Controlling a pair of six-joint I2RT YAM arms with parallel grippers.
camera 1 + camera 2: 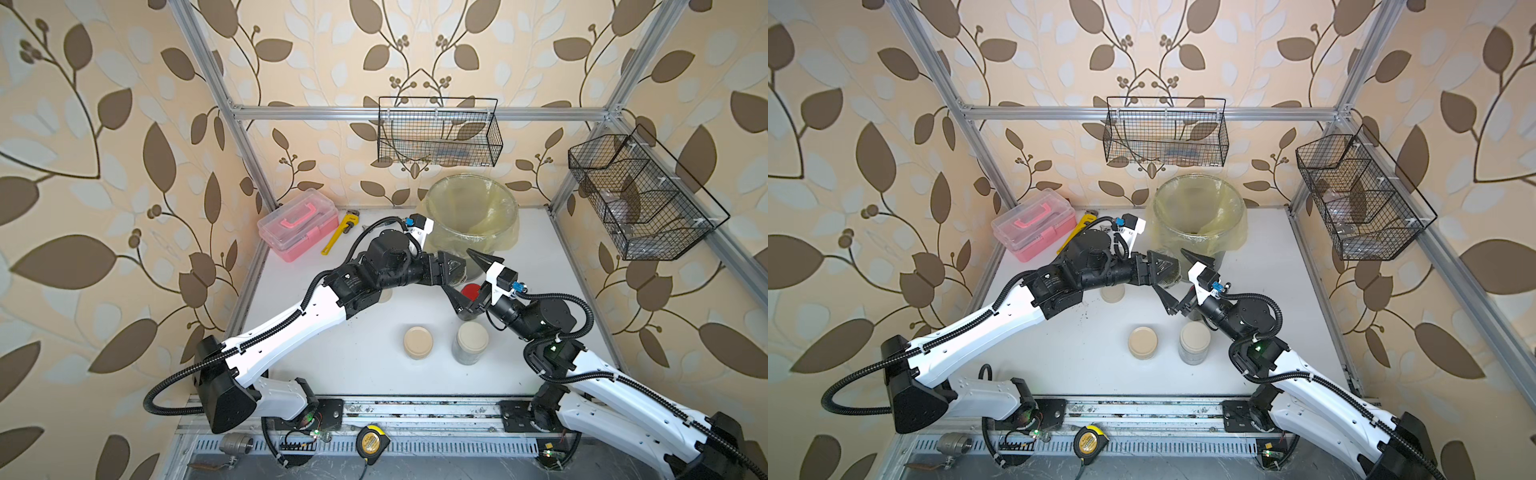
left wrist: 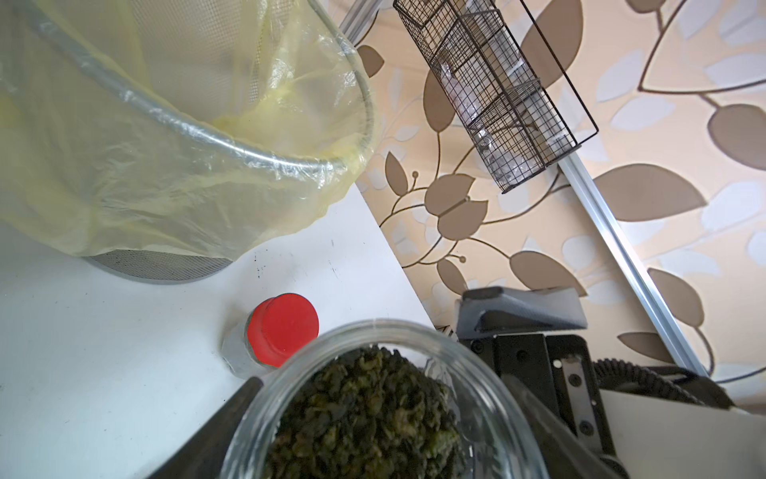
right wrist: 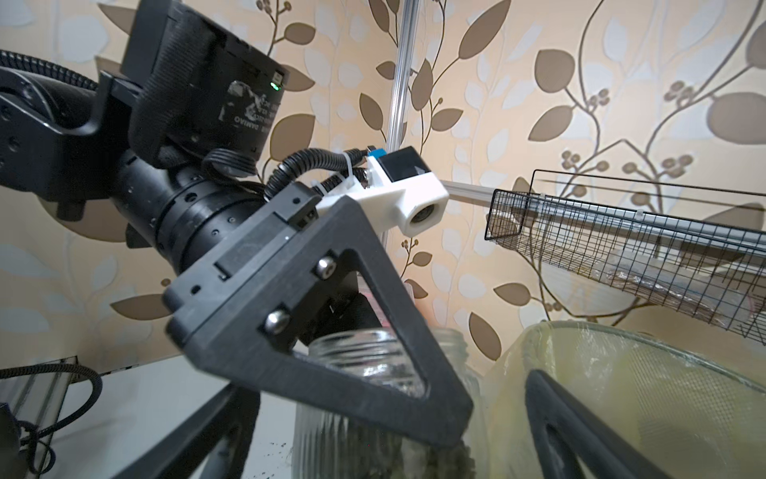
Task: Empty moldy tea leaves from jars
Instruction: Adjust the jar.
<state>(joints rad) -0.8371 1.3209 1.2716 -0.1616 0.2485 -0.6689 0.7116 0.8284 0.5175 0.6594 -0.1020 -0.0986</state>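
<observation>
The left gripper [image 1: 1158, 268] clamps an open jar [image 3: 352, 354] by its sides, mouth up, just beside the bin [image 2: 174, 199] and not yet over it. The tea leaves [image 2: 364, 414] are all inside the jar, a dark, crumbly, clumped heap reaching close to the neck. The right gripper [image 1: 458, 270] stands wide, its jaws on either side of the jar and gripping nothing.

I see 3 risks:
- The jar is smooth, ribbed glass held by hard black fingers, so it may slip or twist when tipped.
- The clumped leaves may drop in 1 lump and land on the bin's rim or on the desk [image 1: 332, 361], where dark specks already lie.
- The open right jaws are close enough to be struck as the jar swings, and the red-lidded jar [image 2: 282, 327] below them could be knocked over.

The bin is grey mesh under a loose, crinkled yellow liner, which could snag.
</observation>
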